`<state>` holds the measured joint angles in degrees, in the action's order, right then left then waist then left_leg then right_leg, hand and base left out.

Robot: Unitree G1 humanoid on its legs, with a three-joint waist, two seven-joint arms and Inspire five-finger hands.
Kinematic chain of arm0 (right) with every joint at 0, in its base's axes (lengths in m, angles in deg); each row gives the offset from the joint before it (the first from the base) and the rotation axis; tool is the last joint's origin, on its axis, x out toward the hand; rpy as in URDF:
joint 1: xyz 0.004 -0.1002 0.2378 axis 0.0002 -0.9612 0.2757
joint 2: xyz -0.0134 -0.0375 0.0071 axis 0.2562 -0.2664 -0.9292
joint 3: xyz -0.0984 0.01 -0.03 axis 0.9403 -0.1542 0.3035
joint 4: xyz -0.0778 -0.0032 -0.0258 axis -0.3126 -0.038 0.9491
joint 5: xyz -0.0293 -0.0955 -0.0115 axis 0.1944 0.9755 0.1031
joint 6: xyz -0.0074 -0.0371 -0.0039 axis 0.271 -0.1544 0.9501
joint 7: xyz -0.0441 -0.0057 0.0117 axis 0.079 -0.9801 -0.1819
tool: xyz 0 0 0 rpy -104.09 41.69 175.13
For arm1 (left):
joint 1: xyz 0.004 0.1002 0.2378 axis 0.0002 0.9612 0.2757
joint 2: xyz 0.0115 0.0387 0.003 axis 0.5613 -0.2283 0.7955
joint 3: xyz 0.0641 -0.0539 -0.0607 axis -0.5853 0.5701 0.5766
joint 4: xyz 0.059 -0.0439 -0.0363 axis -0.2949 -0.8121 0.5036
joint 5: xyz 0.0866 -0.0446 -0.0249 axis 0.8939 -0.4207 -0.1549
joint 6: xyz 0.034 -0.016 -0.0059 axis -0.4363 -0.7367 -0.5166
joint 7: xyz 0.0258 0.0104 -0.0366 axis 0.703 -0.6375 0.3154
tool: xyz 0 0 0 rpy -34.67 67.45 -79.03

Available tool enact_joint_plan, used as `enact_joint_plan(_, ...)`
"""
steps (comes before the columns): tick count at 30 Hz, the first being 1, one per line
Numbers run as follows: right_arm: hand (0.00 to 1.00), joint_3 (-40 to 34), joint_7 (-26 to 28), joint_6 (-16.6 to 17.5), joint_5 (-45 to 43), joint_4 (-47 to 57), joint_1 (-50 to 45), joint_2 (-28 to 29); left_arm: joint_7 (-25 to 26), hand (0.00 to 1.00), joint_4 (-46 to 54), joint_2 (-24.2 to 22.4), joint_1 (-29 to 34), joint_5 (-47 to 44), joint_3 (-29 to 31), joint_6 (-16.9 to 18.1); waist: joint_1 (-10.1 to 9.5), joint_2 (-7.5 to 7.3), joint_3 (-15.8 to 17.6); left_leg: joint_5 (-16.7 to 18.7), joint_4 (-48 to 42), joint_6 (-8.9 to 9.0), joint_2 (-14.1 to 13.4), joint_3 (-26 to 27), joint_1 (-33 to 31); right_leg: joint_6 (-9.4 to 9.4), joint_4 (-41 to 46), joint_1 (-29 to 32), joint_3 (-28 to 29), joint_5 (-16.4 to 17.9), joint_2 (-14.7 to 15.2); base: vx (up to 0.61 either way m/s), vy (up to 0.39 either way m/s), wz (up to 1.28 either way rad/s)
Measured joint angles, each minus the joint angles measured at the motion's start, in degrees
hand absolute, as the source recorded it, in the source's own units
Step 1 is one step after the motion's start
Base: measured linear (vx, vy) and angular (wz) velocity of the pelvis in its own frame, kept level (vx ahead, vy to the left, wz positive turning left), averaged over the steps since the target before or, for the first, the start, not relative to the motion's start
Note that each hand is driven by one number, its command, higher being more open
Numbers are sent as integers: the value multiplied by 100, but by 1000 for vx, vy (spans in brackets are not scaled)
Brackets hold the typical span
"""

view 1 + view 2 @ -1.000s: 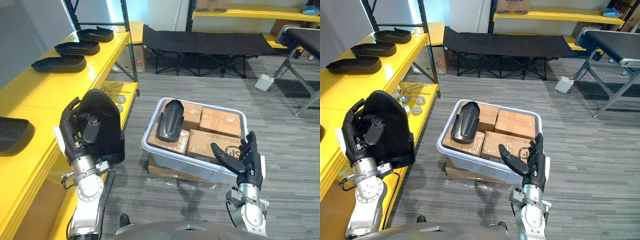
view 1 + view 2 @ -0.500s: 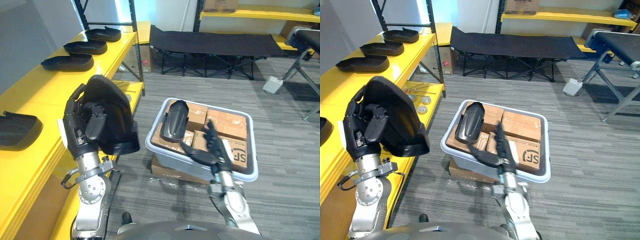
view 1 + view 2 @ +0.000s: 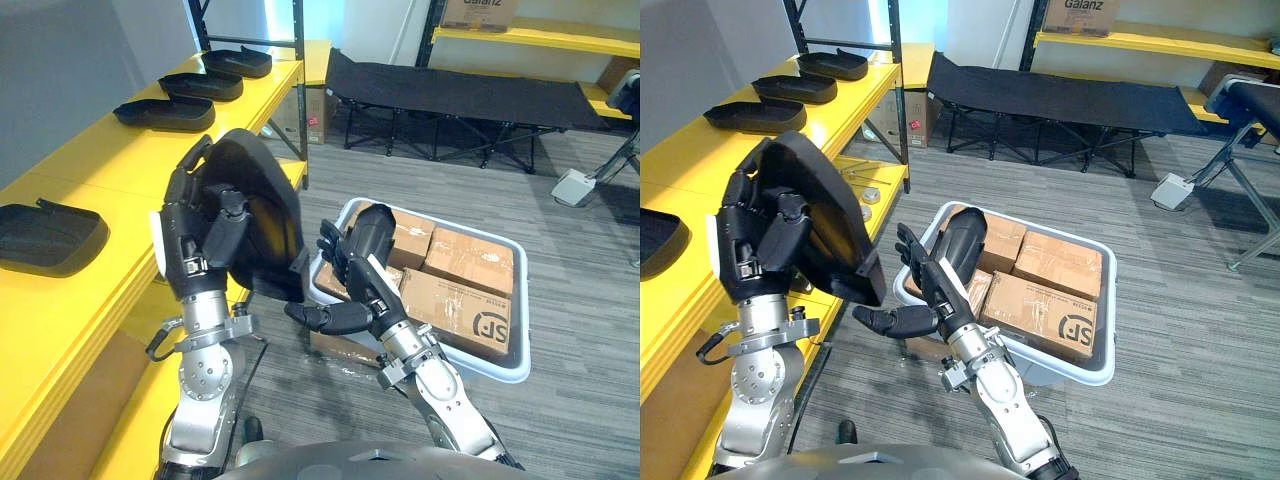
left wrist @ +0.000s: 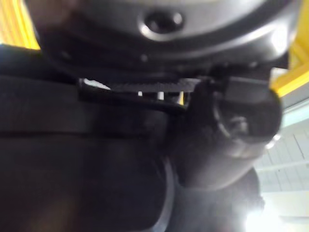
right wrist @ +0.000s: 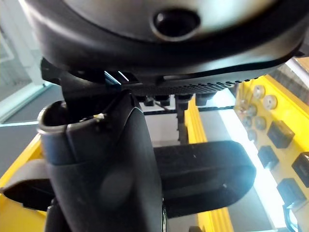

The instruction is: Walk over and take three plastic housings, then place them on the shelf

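Observation:
My left hand (image 3: 203,238) is curled round a black plastic housing (image 3: 262,215) and holds it upright at chest height, beside the yellow shelf (image 3: 110,170). My right hand (image 3: 347,287) is open with straight fingers just right of the housing's lower edge, and its thumb (image 3: 888,318) reaches under that edge. I cannot tell whether it touches. A second black housing (image 3: 374,232) lies on cardboard boxes in the white bin (image 3: 497,362) on the floor. Several more housings (image 3: 160,113) rest on the shelf top, one (image 3: 48,235) near its front.
The bin holds several cardboard boxes (image 3: 1045,305) and sits on a flat carton. Small metal parts (image 3: 862,205) lie on the lower shelf level. A black folding cot (image 3: 470,100) stands at the back, with grey floor open to the right.
The camera has shifted. My left hand has lifted the housing higher. My right hand has swung left from above the bin to the housing's lower edge.

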<state>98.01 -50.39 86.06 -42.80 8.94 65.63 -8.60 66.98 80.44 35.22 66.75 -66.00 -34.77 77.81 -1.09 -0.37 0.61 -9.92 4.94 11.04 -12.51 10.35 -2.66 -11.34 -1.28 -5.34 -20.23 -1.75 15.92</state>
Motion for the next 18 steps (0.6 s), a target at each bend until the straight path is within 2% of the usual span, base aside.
enact_joint_plan(5, 100, 265, -28, -185, 140, 0, 209, 3, -243, 0, 0, -12, -238, -4, -182, 0, 9, 0, 0, 0, 0, 1, 0, -5, 0, -1, 4, 1, -4, -1, 0, 0, 0, 0)
enact_joint_plan(8, 100, 290, -181, -219, 592, -1, 266, 2, -315, 0, 0, -25, -245, -18, -260, 0, 1, -1, 0, 2, 0, 3, 0, -8, 0, -1, 6, 1, -12, 0, 0, 0, 0, 0)
enact_joint_plan(9, 0, 305, -251, -254, 652, -1, 304, 2, -358, 0, 0, -26, -247, -26, -282, 0, 1, -1, 0, 1, 0, 3, 0, -12, 0, 0, 9, 1, -17, 0, 0, 0, 0, 0)
enact_joint_plan(18, 0, 401, -1184, -340, 1127, -107, 432, 23, -533, 0, 0, -22, -344, -107, -591, -13, -17, -1, -1, -47, -1, -38, 3, -68, -15, 0, 14, -1, -47, 0, 0, 0, 0, 0)
